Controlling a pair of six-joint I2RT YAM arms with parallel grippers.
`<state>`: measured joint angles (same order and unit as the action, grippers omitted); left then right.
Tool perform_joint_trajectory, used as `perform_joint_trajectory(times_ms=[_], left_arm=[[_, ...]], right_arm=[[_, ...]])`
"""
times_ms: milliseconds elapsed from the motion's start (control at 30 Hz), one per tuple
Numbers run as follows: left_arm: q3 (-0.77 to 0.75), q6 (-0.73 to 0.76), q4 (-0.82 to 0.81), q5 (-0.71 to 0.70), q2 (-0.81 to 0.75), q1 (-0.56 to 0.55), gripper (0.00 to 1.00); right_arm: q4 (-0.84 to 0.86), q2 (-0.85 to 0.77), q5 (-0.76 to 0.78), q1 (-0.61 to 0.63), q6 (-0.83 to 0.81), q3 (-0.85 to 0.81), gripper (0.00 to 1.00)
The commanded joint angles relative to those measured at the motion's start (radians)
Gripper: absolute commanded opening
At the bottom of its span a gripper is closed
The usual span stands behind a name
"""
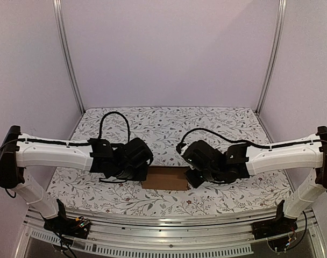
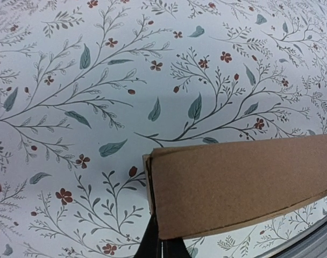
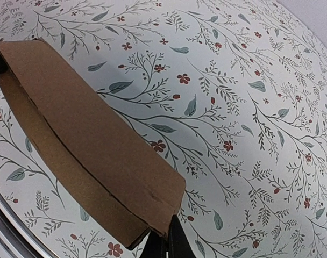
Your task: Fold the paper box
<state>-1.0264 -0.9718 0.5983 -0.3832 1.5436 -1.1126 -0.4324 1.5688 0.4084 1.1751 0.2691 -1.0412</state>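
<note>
Past the paper box (image 1: 164,178), bare desk (image 1: 217,129) runs to the back wall (image 1: 169,54), with room for either hand to pass. Both ends of the box are blocked: the closed left hand (image 2: 161,244) meets one corner and the closed right hand (image 3: 164,244) meets the other. Only a narrow gap is left above the middle of the box. On the near side of the box lies a metal rail (image 1: 163,217).

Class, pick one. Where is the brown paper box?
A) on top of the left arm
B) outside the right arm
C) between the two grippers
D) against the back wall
C: the paper box sits between the left gripper and the right gripper, one at each end.
</note>
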Motion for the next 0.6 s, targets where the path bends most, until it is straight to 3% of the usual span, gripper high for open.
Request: perform_joint_trajectory(times_ms=[0,300,467,567], left_arm=[[0.05,-0.054,0.035,0.06,0.007,-0.023,0.0],[0.052,-0.059,0.037,0.034,0.006,-0.023,0.0],[0.051,-0.055,0.039,0.03,0.007,-0.023,0.0],[0.049,-0.054,0.042,0.026,0.009,-0.023,0.0]], right_arm=[[0.082,0.034,-0.116,-0.021,0.012,-0.057,0.0],[0.075,0.032,-0.11,-0.037,0.008,-0.034,0.09],[0.075,0.025,-0.105,-0.037,0.019,-0.022,0.0],[0.068,0.016,-0.099,-0.037,0.022,-0.028,0.0]])
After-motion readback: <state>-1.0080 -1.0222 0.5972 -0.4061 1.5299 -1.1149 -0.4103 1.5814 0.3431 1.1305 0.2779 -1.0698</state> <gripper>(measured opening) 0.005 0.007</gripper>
